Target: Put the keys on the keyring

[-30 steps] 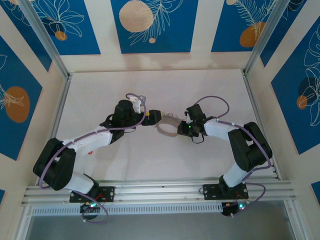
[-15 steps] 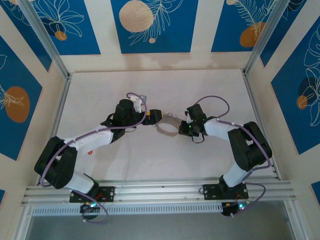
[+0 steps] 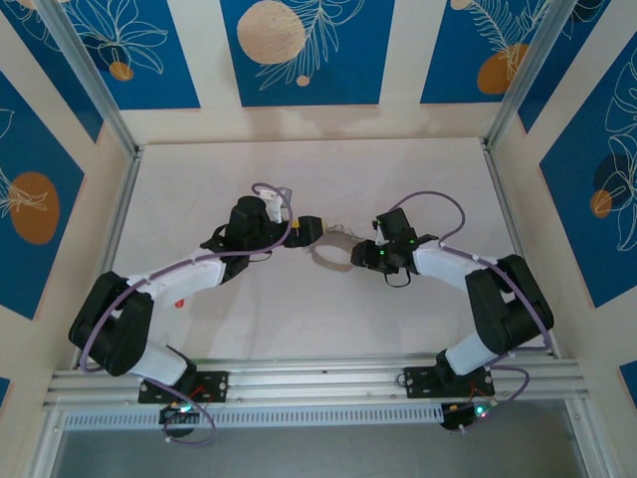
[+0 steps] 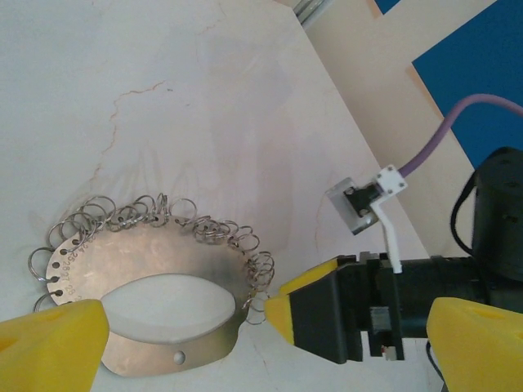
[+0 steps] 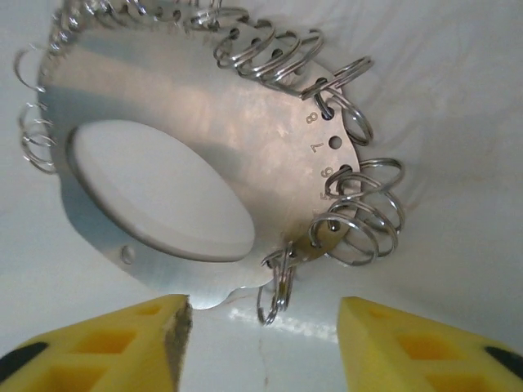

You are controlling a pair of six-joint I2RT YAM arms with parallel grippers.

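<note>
- Seen from above, two robot arms meet over the middle of a pale table (image 3: 299, 169). Both claws are at the keyring (image 5: 204, 106), a flat grey metal plate with an oval opening that lies on the table between them.
- The right claw (image 5: 263, 343) is released. Its yellow fingers stand apart just short of the plate's near edge with nothing between them. A couple of small rings hang off that edge, just in front of the gap.
- The left claw (image 3: 309, 231) is spread wide and grips nothing. The plate lies below the span of its fingers.
- To do this step well, in my judgement, one claw should pin the plate flat so it cannot slide. The other should bring a key to a single ring that stands clear of its neighbours.
- The plate carries wire split rings (image 5: 359, 216), threaded through holes around its rim. Some holes are numbered, and the one marked 7 looks empty. No key hangs on any ring seen.
- A tiny red speck (image 3: 180, 303) beside the left arm may be a key, though it is too small to be sure.
</note>
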